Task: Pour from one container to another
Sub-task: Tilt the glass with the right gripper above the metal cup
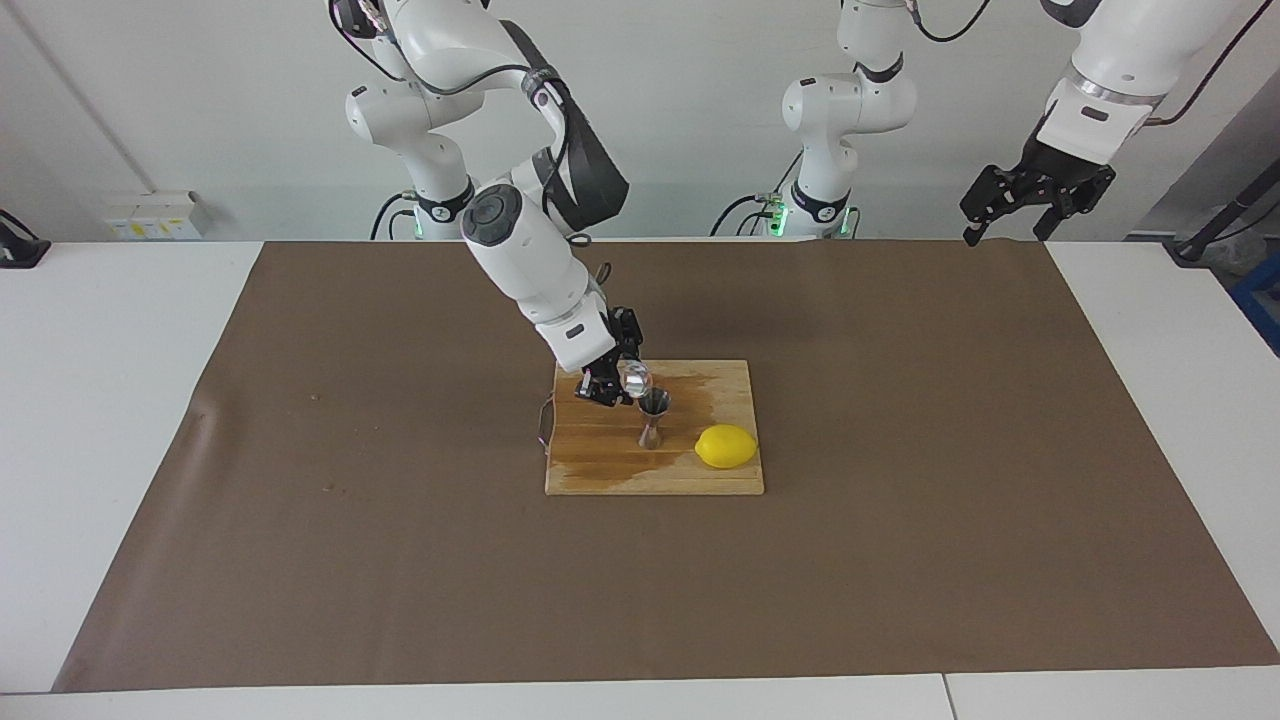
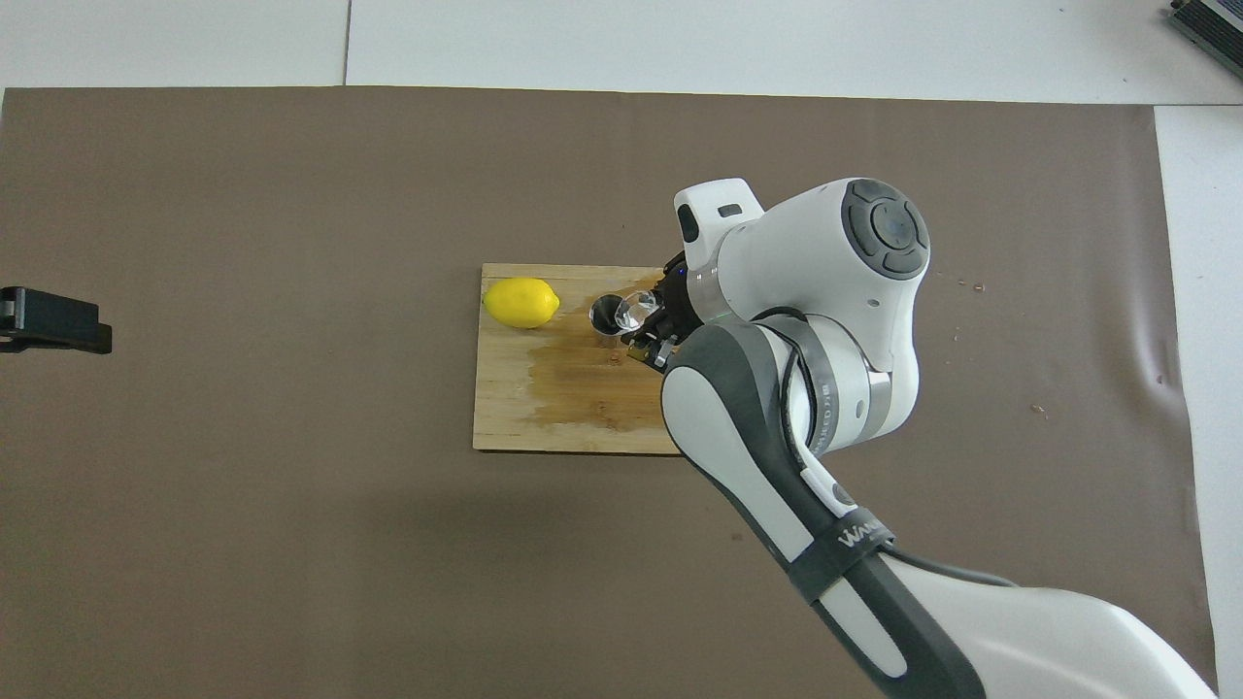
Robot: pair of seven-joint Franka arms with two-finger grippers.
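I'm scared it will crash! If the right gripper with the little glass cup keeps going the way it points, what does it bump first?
Probably the metal jigger. The right gripper, holding the glass cup, points down toward it on the cutting board. Depth is hard to judge.
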